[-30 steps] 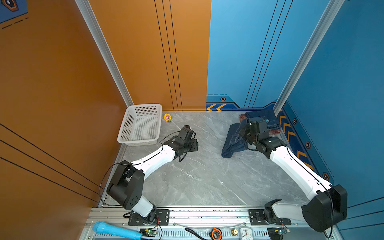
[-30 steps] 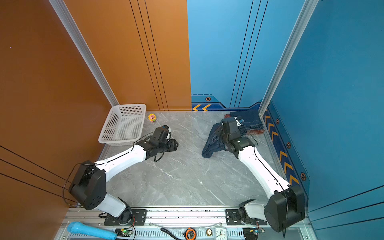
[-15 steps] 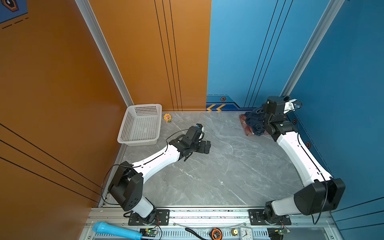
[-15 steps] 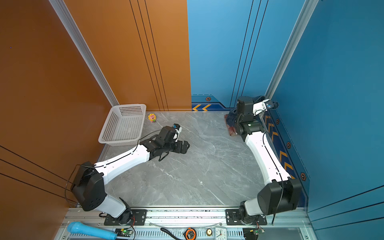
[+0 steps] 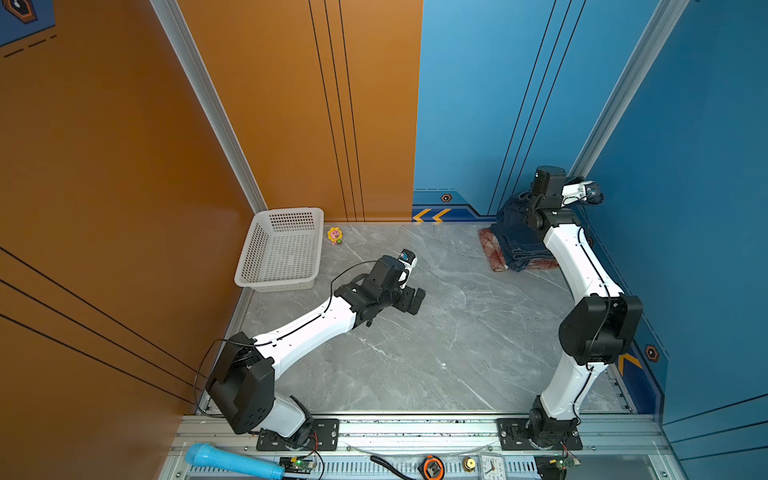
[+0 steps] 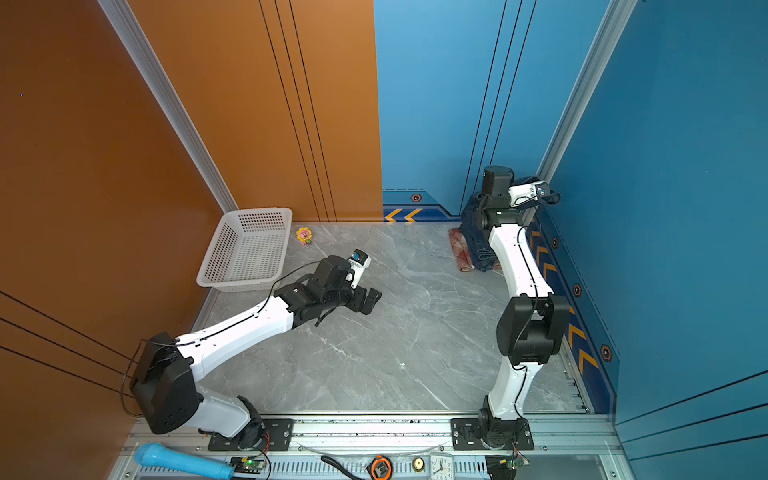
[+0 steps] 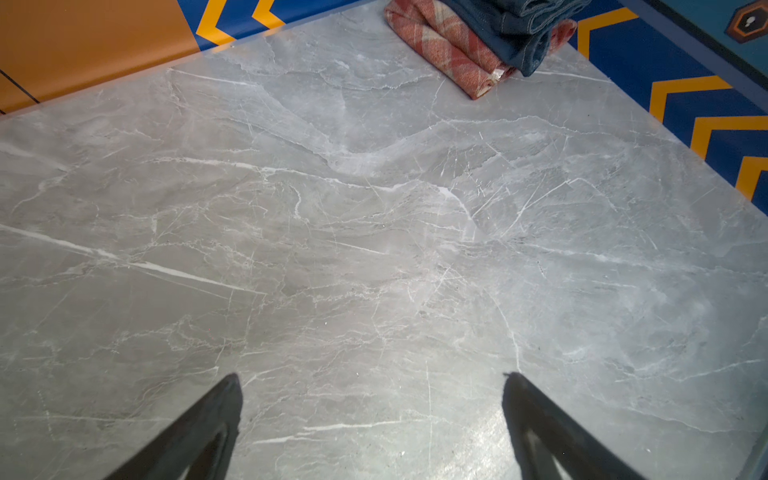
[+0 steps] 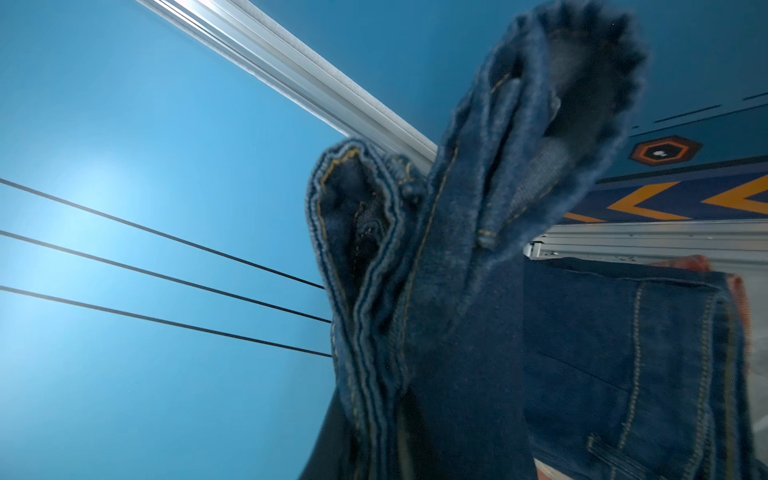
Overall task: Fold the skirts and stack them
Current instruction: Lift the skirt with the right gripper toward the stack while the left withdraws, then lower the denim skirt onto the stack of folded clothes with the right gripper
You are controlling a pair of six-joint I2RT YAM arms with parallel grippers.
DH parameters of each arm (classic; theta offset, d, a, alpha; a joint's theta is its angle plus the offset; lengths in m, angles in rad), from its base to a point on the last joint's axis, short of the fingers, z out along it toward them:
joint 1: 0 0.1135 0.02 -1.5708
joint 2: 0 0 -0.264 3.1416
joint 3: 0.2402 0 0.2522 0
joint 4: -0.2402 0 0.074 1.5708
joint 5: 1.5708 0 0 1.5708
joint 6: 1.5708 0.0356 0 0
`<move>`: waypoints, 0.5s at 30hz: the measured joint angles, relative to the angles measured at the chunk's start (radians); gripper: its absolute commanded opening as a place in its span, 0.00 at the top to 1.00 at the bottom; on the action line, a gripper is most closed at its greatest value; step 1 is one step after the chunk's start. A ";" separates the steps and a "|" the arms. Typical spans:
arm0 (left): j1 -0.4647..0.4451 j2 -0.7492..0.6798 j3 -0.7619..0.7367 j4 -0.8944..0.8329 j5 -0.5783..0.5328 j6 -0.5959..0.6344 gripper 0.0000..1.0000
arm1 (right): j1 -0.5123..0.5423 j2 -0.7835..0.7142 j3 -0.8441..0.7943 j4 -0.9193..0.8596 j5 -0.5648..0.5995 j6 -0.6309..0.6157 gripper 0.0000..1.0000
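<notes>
- The right gripper (image 5: 593, 198) is clamped on the lifted denim skirt (image 8: 436, 270). It holds a bunched edge of the skirt up beside the blue wall at the table's far right corner. In the right wrist view the cloth hides the fingers and is partly blurred.
- A second ago this gripper was nearer the middle of the marble tabletop (image 5: 415, 365), with that dark denim in a loose heap under it. That patch of marble is now bare. The arm has swung out to the corner, which it had already reached half a second ago.
- Under the raised cloth sits the stack. The plaid skirt (image 7: 440, 45) lies folded on the tabletop, with the folded denim skirt (image 7: 519, 45) on top of it. In both top views I cannot tell where one denim piece ends and the other begins.
- The left gripper (image 5: 415, 300) has its jaws spread wide with nothing between them. Its fingertips (image 7: 228, 395) hang over bare marble, well apart from the stack.
- A second ago the left gripper was drawn back nearer the white basket (image 5: 291, 211), and its jaws looked closer together. It has since reached toward the table's middle and opened. It has barely shifted over the last half second.
- The basket and the small flower toy (image 5: 335, 235) just beside it have stayed put at the far left.
</notes>
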 measured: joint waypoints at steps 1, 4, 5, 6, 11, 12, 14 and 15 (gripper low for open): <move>0.000 0.000 -0.002 0.003 0.000 0.000 0.02 | -0.003 0.020 0.029 -0.005 -0.005 0.010 1.00; 0.000 0.004 -0.002 0.008 0.001 0.003 0.02 | -0.016 0.082 0.116 -0.028 -0.025 0.043 1.00; 0.000 0.007 -0.002 0.011 0.001 0.005 0.02 | -0.020 0.103 0.142 -0.035 -0.030 0.053 1.00; 0.001 0.010 -0.002 0.014 0.003 0.007 0.02 | -0.023 0.121 0.163 -0.042 -0.034 0.062 1.00; 0.008 0.042 0.002 0.024 0.014 0.010 0.02 | -0.042 0.240 0.289 -0.085 -0.060 0.118 1.00; 0.010 0.049 0.005 0.024 0.020 0.010 0.02 | -0.045 0.266 0.317 -0.094 -0.067 0.126 1.00; 0.018 0.064 0.010 0.024 0.030 0.010 0.02 | -0.051 0.325 0.376 -0.115 -0.077 0.142 1.00; 0.022 0.072 0.014 0.025 0.034 0.010 0.02 | -0.053 0.351 0.398 -0.126 -0.081 0.149 1.00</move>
